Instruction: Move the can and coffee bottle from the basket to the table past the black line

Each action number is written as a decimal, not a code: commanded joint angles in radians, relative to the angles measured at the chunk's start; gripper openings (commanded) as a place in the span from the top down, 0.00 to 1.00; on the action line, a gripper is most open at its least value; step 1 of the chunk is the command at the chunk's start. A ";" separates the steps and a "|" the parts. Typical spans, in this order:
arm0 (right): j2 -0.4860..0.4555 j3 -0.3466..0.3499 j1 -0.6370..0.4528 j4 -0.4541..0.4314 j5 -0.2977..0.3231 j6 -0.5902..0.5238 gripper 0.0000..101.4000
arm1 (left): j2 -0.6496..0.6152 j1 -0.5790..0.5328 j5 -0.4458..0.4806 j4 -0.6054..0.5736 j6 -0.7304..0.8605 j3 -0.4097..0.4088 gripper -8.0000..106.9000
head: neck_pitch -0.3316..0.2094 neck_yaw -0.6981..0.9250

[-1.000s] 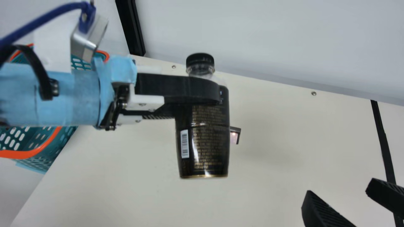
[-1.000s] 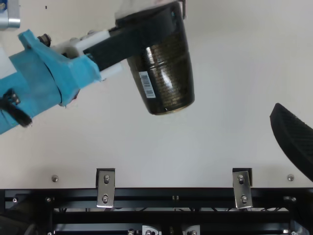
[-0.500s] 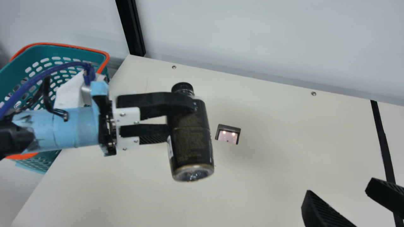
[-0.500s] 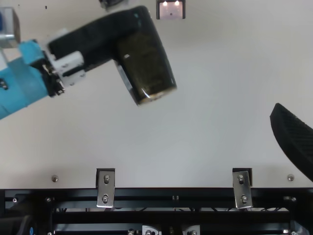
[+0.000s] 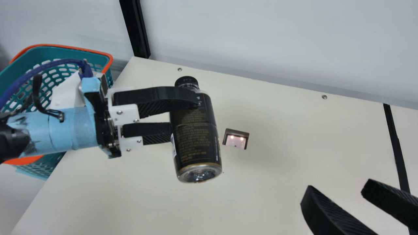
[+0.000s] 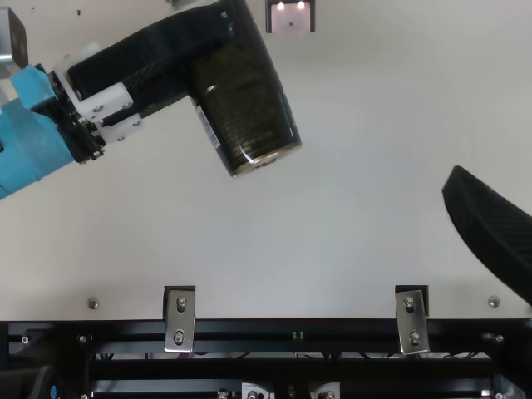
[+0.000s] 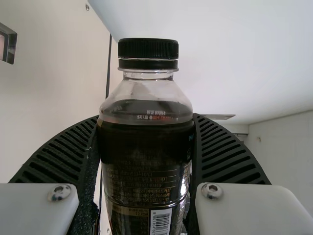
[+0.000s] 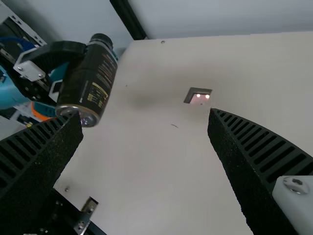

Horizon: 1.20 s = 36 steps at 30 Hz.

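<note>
Top view crops coffee bottle [image 6: 243, 108], clamped in left end effector [image 5: 185, 114]; right end effector [image 5: 339, 186], spread and empty, has shifted.

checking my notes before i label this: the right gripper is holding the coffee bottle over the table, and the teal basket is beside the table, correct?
Not quite: the left gripper holds the coffee bottle over the table, as the main view shows. The teal basket is beside the table.
</note>
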 commanded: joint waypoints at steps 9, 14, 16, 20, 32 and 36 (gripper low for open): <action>0.091 0.046 0.073 0.118 -0.057 0.043 0.00 | 0.000 0.000 0.000 0.000 0.000 0.000 0.84 | -0.003 -0.003; 0.105 0.046 0.087 0.133 -0.080 0.051 0.00 | 0.000 0.000 0.000 0.000 0.000 0.000 0.84 | -0.003 -0.003; 0.106 0.046 0.087 0.133 -0.087 0.051 0.00 | 0.000 0.000 0.000 0.000 0.000 0.000 0.84 | -0.003 -0.003; 0.105 0.042 0.094 0.128 -0.091 0.061 0.00 | 0.000 0.000 0.000 0.000 0.000 0.000 0.84 | -0.003 -0.003; 0.309 -0.035 0.104 0.316 0.007 0.050 0.00 | 0.000 0.000 0.000 0.000 0.000 0.000 0.84 | -0.003 -0.003; 0.395 -0.060 0.103 0.356 0.052 0.063 0.00 | 0.000 0.000 0.000 0.000 0.000 0.000 0.84 | -0.003 -0.003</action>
